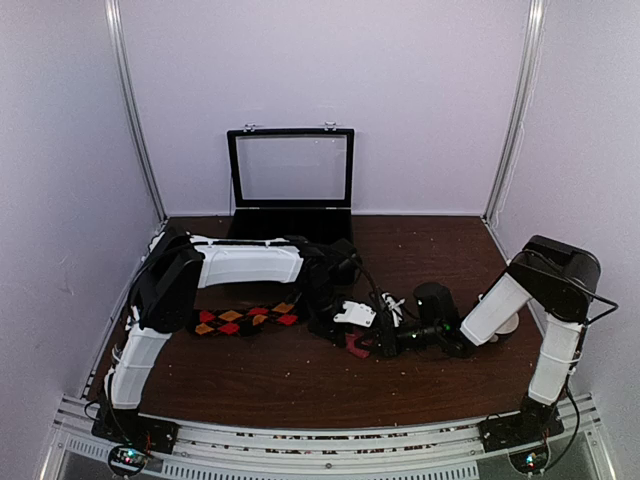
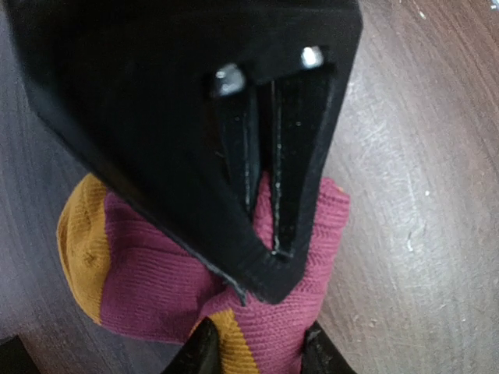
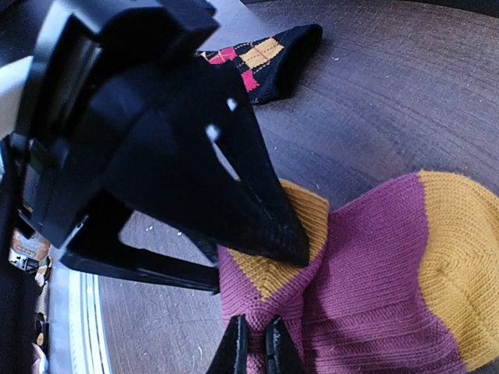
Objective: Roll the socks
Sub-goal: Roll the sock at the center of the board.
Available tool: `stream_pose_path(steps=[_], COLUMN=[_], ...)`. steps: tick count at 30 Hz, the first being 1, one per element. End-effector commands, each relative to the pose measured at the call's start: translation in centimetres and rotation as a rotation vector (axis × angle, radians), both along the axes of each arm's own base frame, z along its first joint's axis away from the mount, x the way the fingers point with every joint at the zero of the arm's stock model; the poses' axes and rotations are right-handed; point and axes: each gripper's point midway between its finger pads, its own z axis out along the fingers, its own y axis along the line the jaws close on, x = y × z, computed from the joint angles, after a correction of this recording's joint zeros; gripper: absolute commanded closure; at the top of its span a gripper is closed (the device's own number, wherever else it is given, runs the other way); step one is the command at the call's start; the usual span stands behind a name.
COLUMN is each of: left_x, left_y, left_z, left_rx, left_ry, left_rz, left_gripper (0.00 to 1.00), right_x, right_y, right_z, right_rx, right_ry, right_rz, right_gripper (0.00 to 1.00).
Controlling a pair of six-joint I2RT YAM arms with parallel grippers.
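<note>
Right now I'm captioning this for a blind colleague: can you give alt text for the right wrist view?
The right claw pinches a gathered fold of a magenta sock with orange toe on a dark wooden table. The black left claw points down onto the same sock; an argyle sock lies beyond.

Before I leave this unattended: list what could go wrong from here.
1. The right tool is shut on only a small pinch of the magenta-pink knit sock with orange toe; it may slip free.
2. The left tool crowds the same bunch, so the tools could collide.
3. The black argyle fabric sock with red and orange diamonds lies apart and may be left unrolled.
</note>
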Motion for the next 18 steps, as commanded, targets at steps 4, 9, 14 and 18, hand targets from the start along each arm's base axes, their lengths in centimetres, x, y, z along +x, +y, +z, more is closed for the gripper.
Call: stream_pose_path(steps=[4, 9, 14, 18], left_x=[-0.8, -2.3, -3.5, -4.0], left_y=[0.8, 1.2, 2.4, 3.6], left_z=[-1.8, -1.8, -2.1, -2.1], left_rx=[0.084, 0.122, 0.172, 0.217], left_ry=[0.049, 0.15, 0.237, 0.314], left_rz=[-0.015, -0.031, -0.024, 0.029], left_gripper=[0.79, 0.9, 0.94, 0.95], right_x=[-3.2, -3.6, -4.0, -4.3], right_y=[-4.7, -4.2, -3.6, -3.9], right_z=[-7.5, -6.1, -4.4, -3.5], right_rx=[-0.253, -0.251, -0.218, -0.217], right_ry=[0.209, 0.093, -0.029, -0.101], right_rz=[-0.066, -0.027, -0.013, -0.012], right_gripper=[0.92, 0.78, 0.75, 0.72])
